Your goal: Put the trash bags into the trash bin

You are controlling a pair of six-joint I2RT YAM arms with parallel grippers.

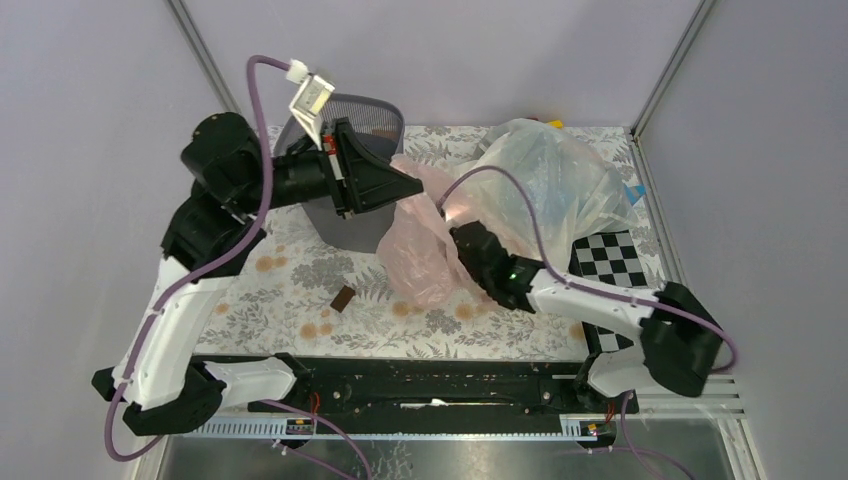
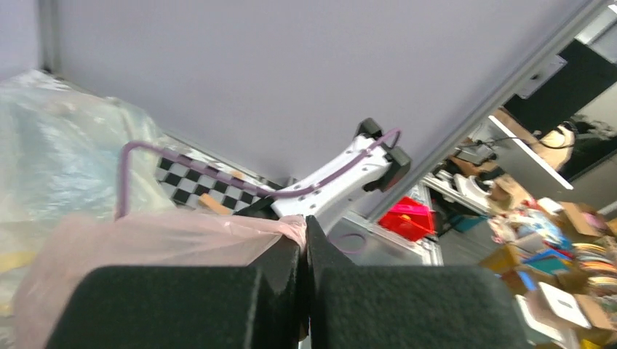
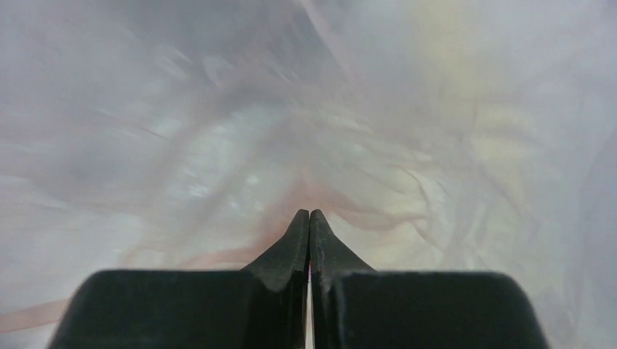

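The pale pink trash bag [image 1: 425, 250] hangs from my left gripper, in front of and to the right of the dark mesh trash bin [image 1: 350, 115]. My left gripper [image 1: 415, 185] is shut on the bag's upper edge, higher than the bin's mouth. The left wrist view shows the pink film [image 2: 145, 240] pinched at the left gripper [image 2: 304, 225]. My right gripper [image 1: 460, 235] is shut inside the bag. In the right wrist view the right gripper [image 3: 309, 214] is closed, with pink film [image 3: 218, 145] filling the picture.
A big clear bag [image 1: 545, 170] with a yellowish band sits at the back right, touching the pink bag. A checkerboard [image 1: 610, 260] lies at the right. A small brown piece [image 1: 341, 298] lies on the floral cloth [image 1: 290, 270] near the front.
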